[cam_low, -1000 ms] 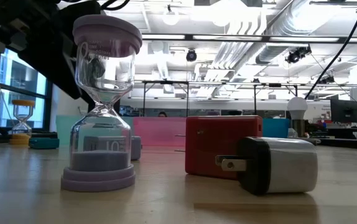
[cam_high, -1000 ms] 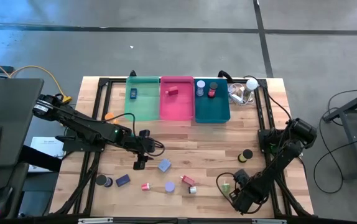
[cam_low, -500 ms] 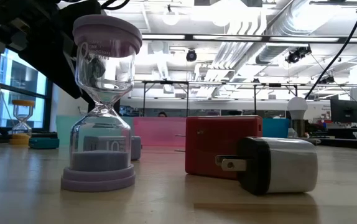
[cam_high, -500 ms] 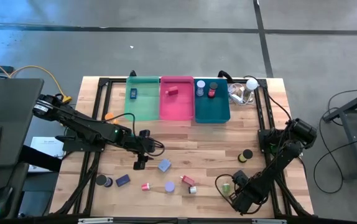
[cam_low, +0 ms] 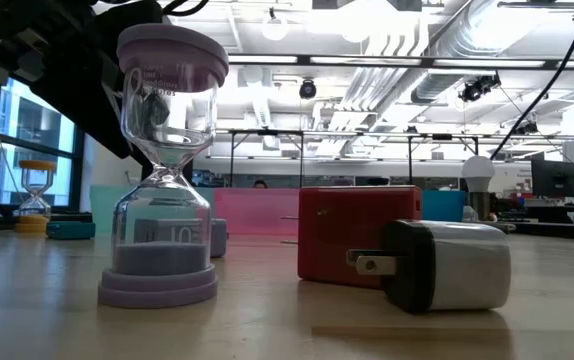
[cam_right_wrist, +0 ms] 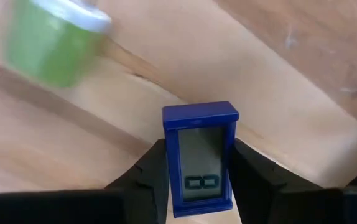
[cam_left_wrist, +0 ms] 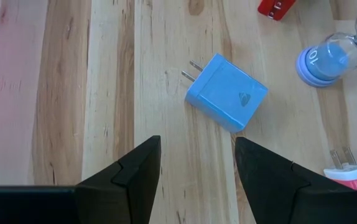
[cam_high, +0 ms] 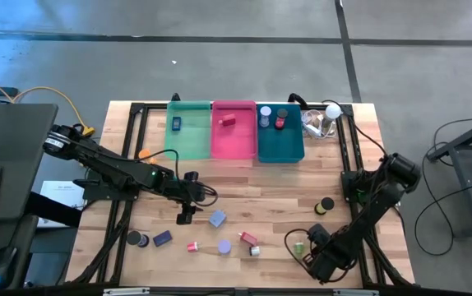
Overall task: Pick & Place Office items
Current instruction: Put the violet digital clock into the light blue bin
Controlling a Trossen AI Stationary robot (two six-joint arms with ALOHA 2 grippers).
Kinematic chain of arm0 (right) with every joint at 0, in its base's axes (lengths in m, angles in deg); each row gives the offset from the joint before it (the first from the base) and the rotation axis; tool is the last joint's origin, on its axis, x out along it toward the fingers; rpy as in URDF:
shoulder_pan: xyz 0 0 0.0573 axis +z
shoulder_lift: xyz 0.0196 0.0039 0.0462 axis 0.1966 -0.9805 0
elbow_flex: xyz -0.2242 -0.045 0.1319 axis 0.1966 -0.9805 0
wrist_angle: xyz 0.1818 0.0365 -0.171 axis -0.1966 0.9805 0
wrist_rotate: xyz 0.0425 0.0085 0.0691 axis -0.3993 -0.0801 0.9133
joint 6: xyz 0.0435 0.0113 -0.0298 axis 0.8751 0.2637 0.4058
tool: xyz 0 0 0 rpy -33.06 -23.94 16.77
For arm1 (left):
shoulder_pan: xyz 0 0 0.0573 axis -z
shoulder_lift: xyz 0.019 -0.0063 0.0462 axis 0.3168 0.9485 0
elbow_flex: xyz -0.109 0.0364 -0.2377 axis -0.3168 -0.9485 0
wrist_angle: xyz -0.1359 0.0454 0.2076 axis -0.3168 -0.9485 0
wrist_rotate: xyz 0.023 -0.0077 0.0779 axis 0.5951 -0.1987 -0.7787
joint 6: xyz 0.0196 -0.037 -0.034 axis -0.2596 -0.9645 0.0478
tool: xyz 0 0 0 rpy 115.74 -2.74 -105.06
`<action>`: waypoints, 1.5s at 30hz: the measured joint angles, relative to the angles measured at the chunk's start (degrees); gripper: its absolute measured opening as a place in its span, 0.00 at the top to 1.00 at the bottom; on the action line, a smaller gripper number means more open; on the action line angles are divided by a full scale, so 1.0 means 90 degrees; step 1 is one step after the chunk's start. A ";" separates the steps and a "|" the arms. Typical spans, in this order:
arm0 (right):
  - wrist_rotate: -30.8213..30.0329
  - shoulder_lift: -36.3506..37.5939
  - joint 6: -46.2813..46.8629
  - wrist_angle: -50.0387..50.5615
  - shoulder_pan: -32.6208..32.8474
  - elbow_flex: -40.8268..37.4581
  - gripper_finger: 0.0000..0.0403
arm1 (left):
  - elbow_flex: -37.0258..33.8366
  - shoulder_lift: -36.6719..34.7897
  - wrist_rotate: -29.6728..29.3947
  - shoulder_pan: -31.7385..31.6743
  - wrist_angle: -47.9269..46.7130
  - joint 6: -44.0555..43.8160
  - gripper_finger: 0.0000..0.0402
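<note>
The right gripper (cam_right_wrist: 197, 186) sits low at the table's (cam_high: 261, 189) near right edge, its two dark fingers (cam_right_wrist: 150, 177) clamped on a small blue timer (cam_right_wrist: 200, 158) with a grey display, held upright between them. Just beyond the timer, a green roll (cam_right_wrist: 54, 43) with a pale rim lies on the wood, apart from the grip. From above, this gripper (cam_high: 312, 245) shows beside that green roll (cam_high: 299, 246), with a dark roll (cam_high: 326, 205) a little farther back.

The left gripper (cam_high: 185, 215) hovers over the middle of the table, fingers (cam_left_wrist: 129, 177) apart and holding nothing. Past them lies a blue plug (cam_left_wrist: 226, 93), prongs pointing away from the lavender hourglass (cam_left_wrist: 328, 56) near it; a red block (cam_left_wrist: 278, 7) and a pink plug (cam_left_wrist: 352, 174) show at the edges of that view.

The rest of the office items lie scattered along the near side: a dark roll (cam_high: 136, 238), a navy block (cam_high: 163, 238), a small pink plug (cam_high: 193, 246), the hourglass (cam_high: 224, 247) and a pink block (cam_high: 247, 238) (the low view shows the hourglass (cam_low: 162, 170), a red charger (cam_low: 352, 235) and a black-and-white plug (cam_low: 447, 265) close up). At the back stand the green bin (cam_high: 188, 144), pink bin (cam_high: 233, 144) and teal bin (cam_high: 280, 148), each already holding a small item or two.
</note>
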 joint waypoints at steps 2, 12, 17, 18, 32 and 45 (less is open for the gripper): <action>-0.0256 0.0091 -0.0004 0.0218 0.0000 0.0156 0.71 | 0.0000 0.0000 0.0000 0.0000 0.0000 0.0000 0.50; -0.2439 0.0224 -0.0868 0.1502 -0.0178 0.1482 0.71 | 0.0002 -0.0001 0.0000 0.0000 0.0112 0.0019 0.50; -0.4168 0.0227 -0.2382 0.1461 -0.0615 0.1813 0.71 | 0.0002 -0.0002 -0.0017 -0.0156 0.0126 0.0587 0.50; -0.4523 0.0227 -0.2735 0.1413 -0.0713 0.1856 0.71 | 0.0002 -0.0001 -0.0024 -0.0207 0.0142 0.0709 0.50; -0.7088 0.0234 -0.8802 -0.1294 -0.2288 0.1900 0.71 | 0.0010 -0.0006 0.2032 -0.1322 0.0930 -0.0281 0.50; -0.6350 0.0234 -1.2458 -0.3892 -0.2819 0.1900 0.71 | 0.0007 -0.0827 0.3738 -0.3224 0.1979 0.0503 0.50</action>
